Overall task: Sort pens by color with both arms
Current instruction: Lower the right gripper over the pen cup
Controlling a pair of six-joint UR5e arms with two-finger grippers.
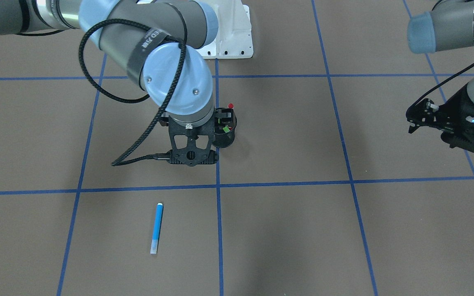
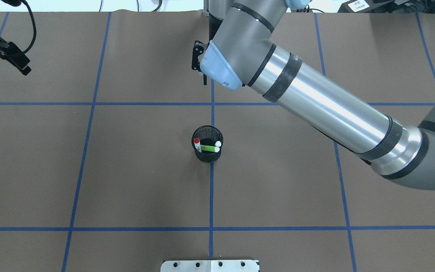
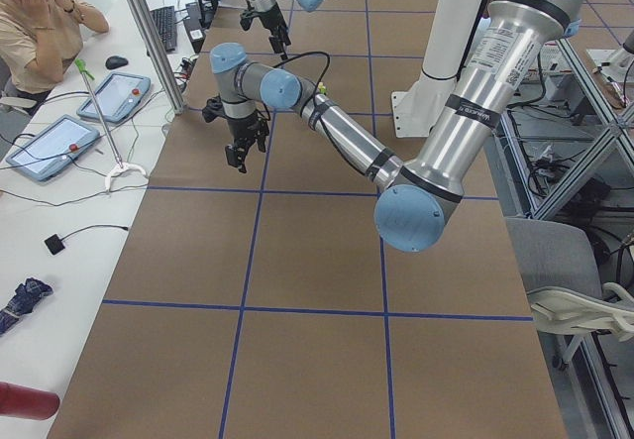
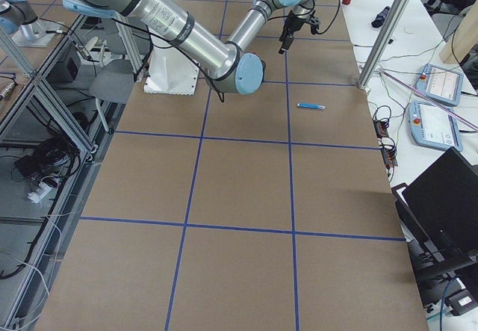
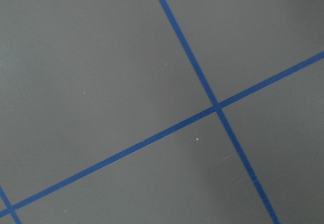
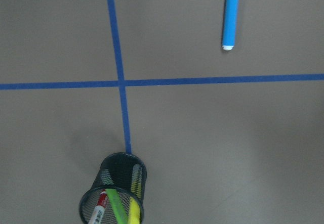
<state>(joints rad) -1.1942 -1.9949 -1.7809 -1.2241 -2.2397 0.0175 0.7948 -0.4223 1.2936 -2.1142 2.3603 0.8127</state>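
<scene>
Currently the blue pen [image 1: 156,228] lies on the counter [image 1: 344,246]; the red pen [image 2: 196,141], green pen [image 2: 210,148] and yellow pen [image 6: 132,210] stand in the black mesh cup [image 1: 224,135]. The right gripper [image 1: 191,154] hovers near the cup, its fingers open; the left gripper [image 1: 416,119] hangs well apart, apparently spread and empty. Pulling one crowded pen could tip the cup; the front view shows the blue pen, which the right arm [image 2: 315,109] hides overhead.

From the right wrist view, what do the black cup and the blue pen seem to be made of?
Black cup: likely metal wire mesh, matte black; its wall shows a fine see-through grid.
Blue pen: probably plastic, smooth and evenly coloured, with a pale end.
</scene>
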